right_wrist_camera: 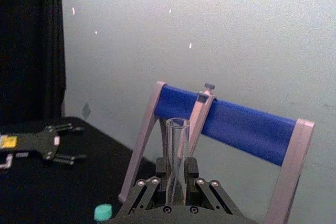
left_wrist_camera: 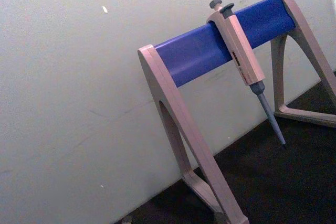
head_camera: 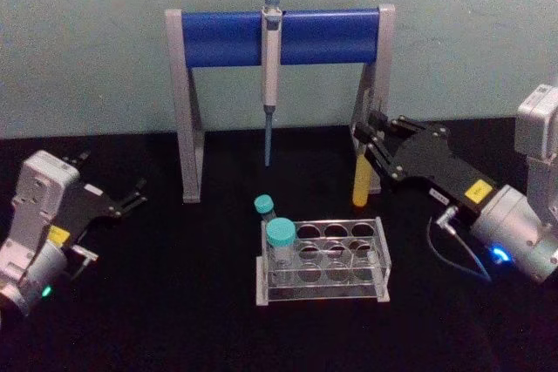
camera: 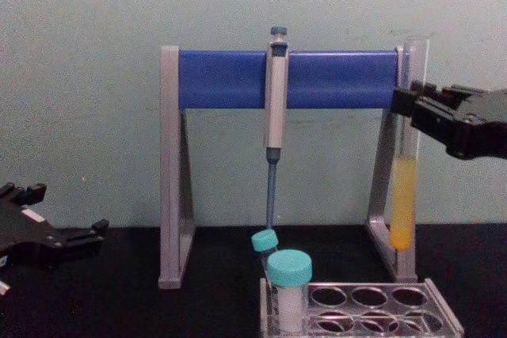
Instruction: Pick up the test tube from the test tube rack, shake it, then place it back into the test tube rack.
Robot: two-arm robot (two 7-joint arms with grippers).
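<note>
The tall slim clear glass test tube point(camera: 405, 156) is up off the table and upright. Its yellow-orange liquid sits in the lower part. The right gripper point(camera: 408, 108) is clamped onto it above the liquid line, and the right wrist view looks straight down the black fingers point(right_wrist_camera: 160, 167) pinching the glass on both sides.

The tube hangs just in front of the right leg of the grey stand with the blue crossbar point(head_camera: 227, 38), behind the right end of the low translucent plastic test tube rack point(head_camera: 323, 291). Its holes on that side are open.

For labels, there's a small yellow sticker point(head_camera: 478, 191) on the right gripper's body and another point(head_camera: 57, 235) on the left gripper's, but the writing on both is too small to read.

Two short white vials with teal caps point(head_camera: 281, 233) stand at the rack's left end. A grey-blue pipette point(camera: 276, 100) hangs from the middle of the crossbar, tip pointing down behind the vials.

The left gripper point(head_camera: 135, 196) rests low at the left over the black table point(head_camera: 174, 320), fingers spread apart and holding nothing, well away from the rack.
</note>
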